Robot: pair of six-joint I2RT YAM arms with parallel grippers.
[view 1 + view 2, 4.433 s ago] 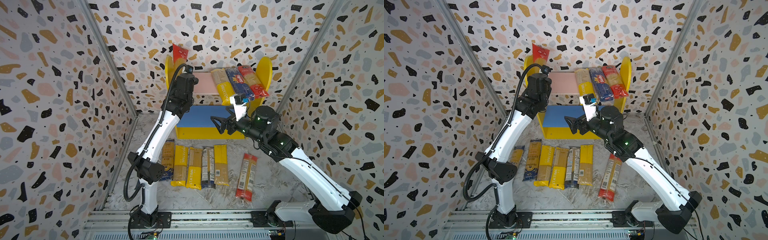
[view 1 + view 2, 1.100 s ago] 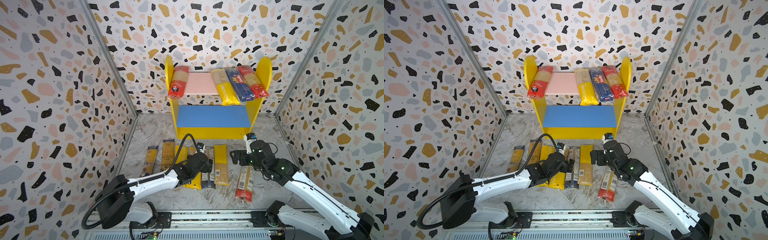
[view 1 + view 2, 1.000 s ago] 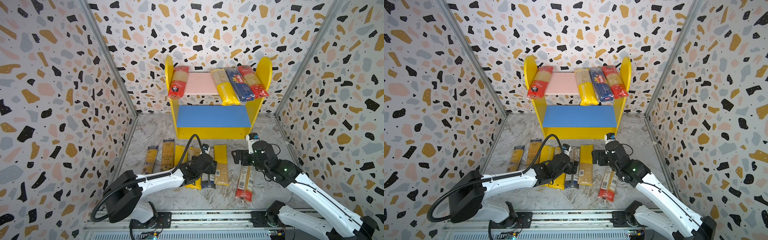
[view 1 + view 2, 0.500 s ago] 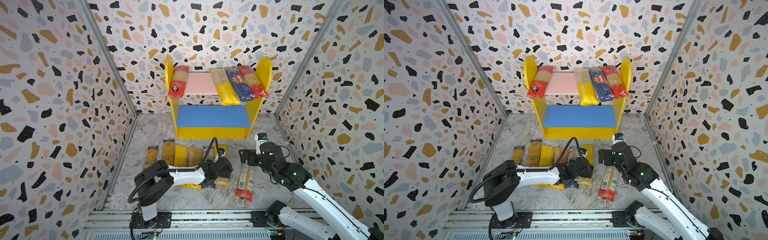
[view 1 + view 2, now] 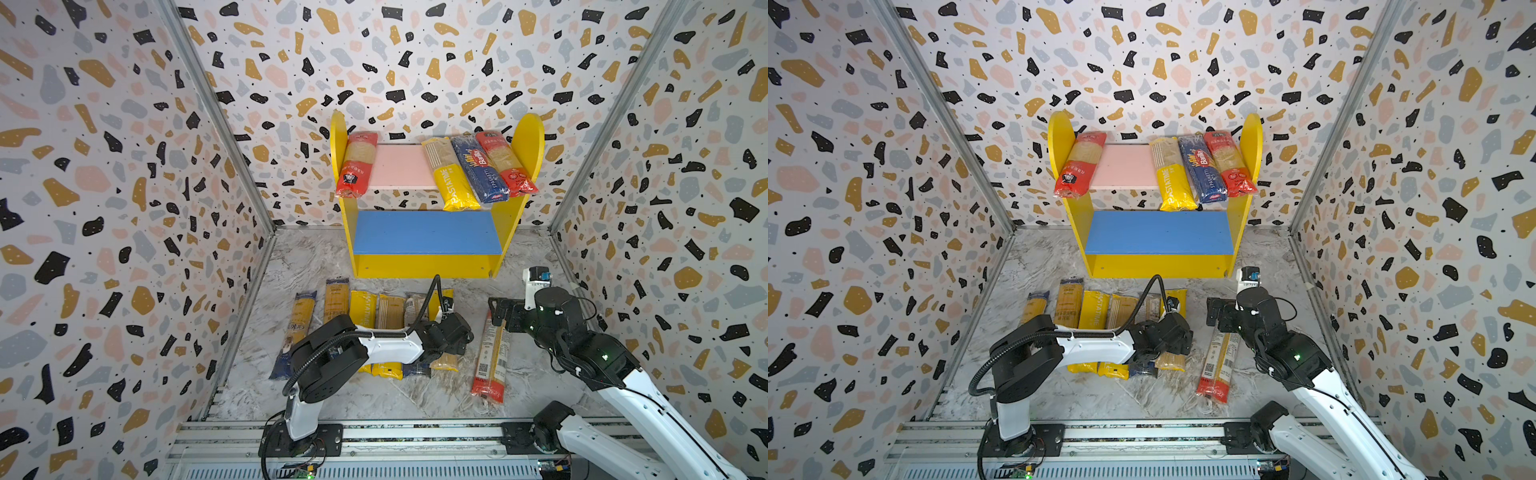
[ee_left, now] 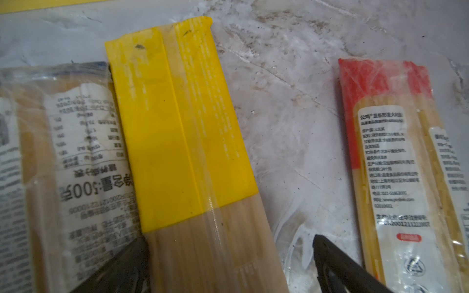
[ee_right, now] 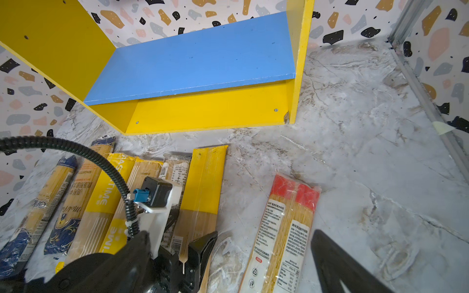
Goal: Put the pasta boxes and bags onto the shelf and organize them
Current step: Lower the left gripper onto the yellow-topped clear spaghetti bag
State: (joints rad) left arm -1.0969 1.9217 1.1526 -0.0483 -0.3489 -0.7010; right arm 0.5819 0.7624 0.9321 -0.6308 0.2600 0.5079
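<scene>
The shelf stands at the back with a pink upper board and a bare blue lower board. Several pasta bags lie on the pink board: a red one at the left, and a yellow, a dark blue and a red one at the right. My left gripper hangs open low over the row's rightmost yellow bag, a finger on each side. My right gripper is open above the far end of the lone red bag.
Several more bags lie side by side on the marble floor in front of the shelf, partly covered by my left arm. Patterned walls close in both sides. A metal rail runs along the front.
My left arm has come down from the pink board to the floor row's rightmost yellow bag, and its jaws opened fully. My right gripper has moved down, right and toward the front, staying open.
</scene>
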